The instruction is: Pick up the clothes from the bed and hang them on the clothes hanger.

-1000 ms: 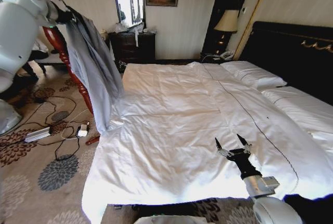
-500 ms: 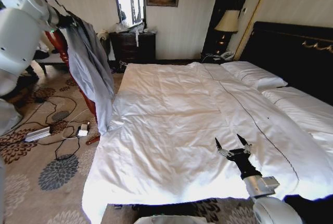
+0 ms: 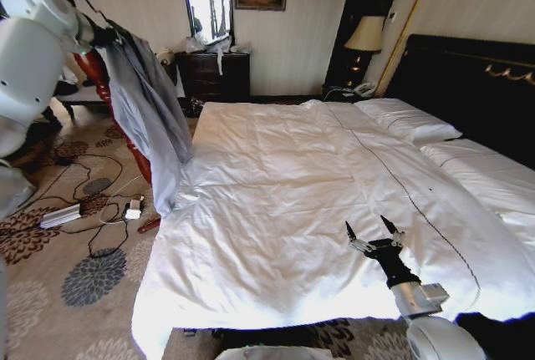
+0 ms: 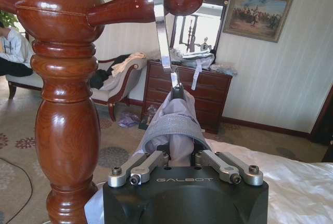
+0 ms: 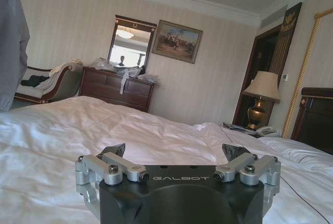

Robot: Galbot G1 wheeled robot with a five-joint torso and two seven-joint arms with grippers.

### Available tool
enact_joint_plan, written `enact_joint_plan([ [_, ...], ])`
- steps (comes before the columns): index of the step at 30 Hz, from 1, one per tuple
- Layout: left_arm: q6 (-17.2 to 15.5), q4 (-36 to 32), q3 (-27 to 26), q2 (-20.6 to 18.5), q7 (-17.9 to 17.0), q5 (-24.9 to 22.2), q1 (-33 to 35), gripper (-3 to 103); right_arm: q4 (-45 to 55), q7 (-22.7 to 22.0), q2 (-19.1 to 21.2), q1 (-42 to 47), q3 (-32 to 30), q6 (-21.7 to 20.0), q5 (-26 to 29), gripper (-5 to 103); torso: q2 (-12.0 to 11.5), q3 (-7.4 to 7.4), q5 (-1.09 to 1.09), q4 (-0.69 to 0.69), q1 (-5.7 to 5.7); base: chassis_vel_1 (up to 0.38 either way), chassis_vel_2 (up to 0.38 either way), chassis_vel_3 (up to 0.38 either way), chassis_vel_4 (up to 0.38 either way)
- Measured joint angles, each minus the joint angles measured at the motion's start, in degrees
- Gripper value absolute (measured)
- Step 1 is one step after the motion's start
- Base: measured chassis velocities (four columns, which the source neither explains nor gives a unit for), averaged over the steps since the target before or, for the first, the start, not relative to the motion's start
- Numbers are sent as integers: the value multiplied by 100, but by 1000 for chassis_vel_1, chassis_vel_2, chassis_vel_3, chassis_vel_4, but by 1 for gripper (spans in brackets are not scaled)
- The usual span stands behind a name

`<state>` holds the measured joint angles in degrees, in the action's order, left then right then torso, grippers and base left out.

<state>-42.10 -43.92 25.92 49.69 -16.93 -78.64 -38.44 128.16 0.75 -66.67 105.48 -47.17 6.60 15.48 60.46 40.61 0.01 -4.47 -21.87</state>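
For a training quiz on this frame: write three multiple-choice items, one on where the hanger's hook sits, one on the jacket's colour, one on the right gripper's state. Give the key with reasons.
1. Where is the clothes hanger's silver hook?
A. over a peg of the wooden coat stand
B. on the bed
C. on the dresser

2. What colour are the clothes?
A. black
B. light grey
C. red

3. What state is the right gripper in?
A. shut on a pillow
B. shut on the jacket
C. open above the duvet

Key: 1 A, the hook curves over the peg; 2 B, grey fabric hangs by the left gripper; 3 C, its fingers spread with nothing between.
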Motion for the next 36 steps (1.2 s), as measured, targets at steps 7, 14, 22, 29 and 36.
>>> enact_joint_plan([
  [7, 2, -253, -92, -157, -104, 151, 112, 16, 0, 0, 0, 0, 0, 0, 0, 100, 0, 1, -2, 3, 0, 0, 0, 0, 0],
  [14, 2, -801, -194, -504, -182, 165, 243, 49, 0, 0, 0, 0, 0, 0, 0, 100, 0, 0, 0, -2, 0, 0, 0, 0, 0],
  [22, 0, -1517, -400, -973, -278, 131, 594, 76, 0, 0, 0, 0, 0, 0, 0, 100, -1, 0, -1, -1, 0, 0, 0, 0, 0],
  [29, -3, -2138, -683, -1360, -384, 29, 984, 96, 0, 0, 0, 0, 0, 0, 0, 100, -1, 0, -2, 0, 0, 0, 0, 0, 0],
  [36, -4, -2491, -749, -1586, -468, -94, 1149, 100, 0, 0, 0, 0, 0, 0, 0, 100, -1, 0, -1, 0, 0, 0, 0, 0, 0],
])
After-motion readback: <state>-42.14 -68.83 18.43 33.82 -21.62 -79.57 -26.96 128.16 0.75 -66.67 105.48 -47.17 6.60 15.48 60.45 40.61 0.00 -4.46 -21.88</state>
